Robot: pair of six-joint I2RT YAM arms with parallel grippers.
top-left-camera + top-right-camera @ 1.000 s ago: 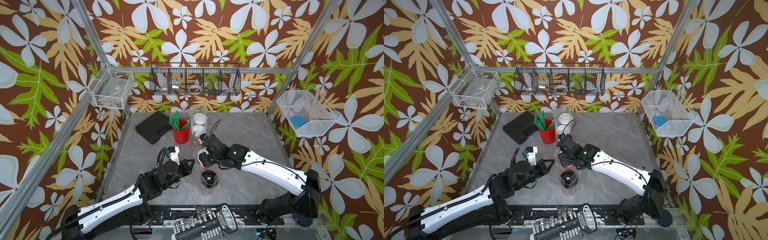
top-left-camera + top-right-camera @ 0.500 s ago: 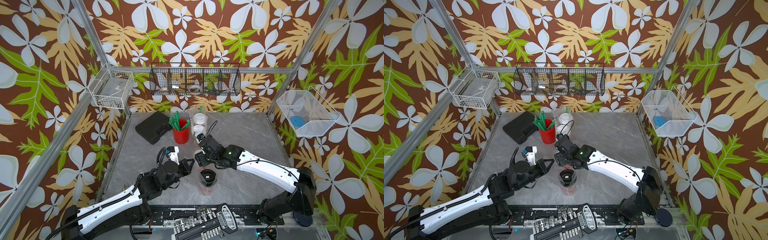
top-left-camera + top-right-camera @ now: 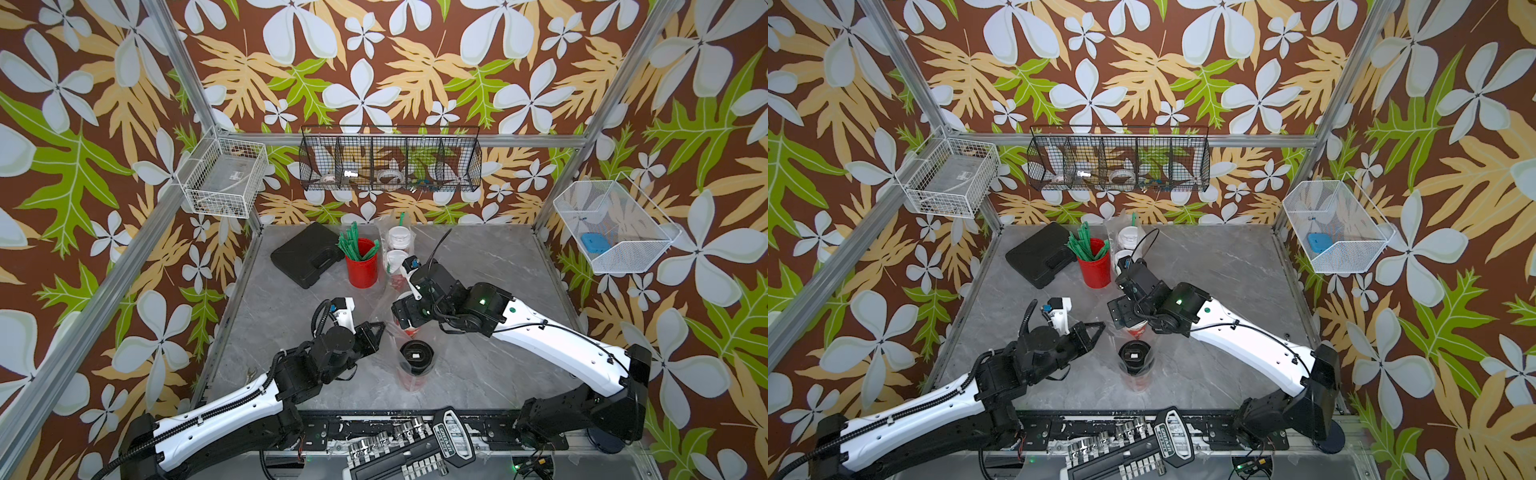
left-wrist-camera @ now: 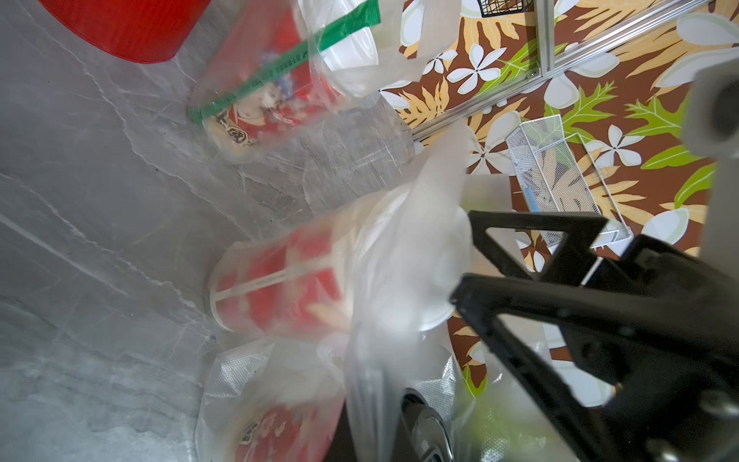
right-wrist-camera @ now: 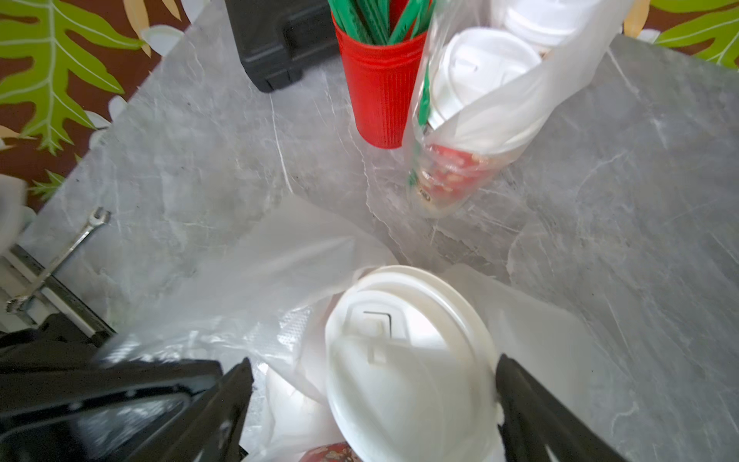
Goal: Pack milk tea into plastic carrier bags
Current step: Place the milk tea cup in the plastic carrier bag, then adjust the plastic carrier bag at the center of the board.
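Note:
Near the table's middle a clear plastic carrier bag (image 5: 280,280) holds two milk tea cups. One has a black lid (image 3: 416,356), the other a white dome lid (image 5: 408,352). My right gripper (image 5: 372,380) hangs over the white-lidded cup, jaws open wide on either side of the lid. My left gripper (image 3: 380,326) is shut on that bag's rim film (image 4: 400,280), beside the cups. At the back a second bag (image 3: 399,249) holds two white-lidded cups and a green straw.
A red cup of green straws (image 3: 361,270) and a black case (image 3: 307,253) stand at the back left. A wrench (image 5: 68,248) lies by the left edge. A socket set (image 3: 407,449) sits along the front edge. Wire baskets hang on the walls.
My right gripper's jaws have spread wide around the white-lidded cup, and that arm has risen slightly. The left arm has stayed put.

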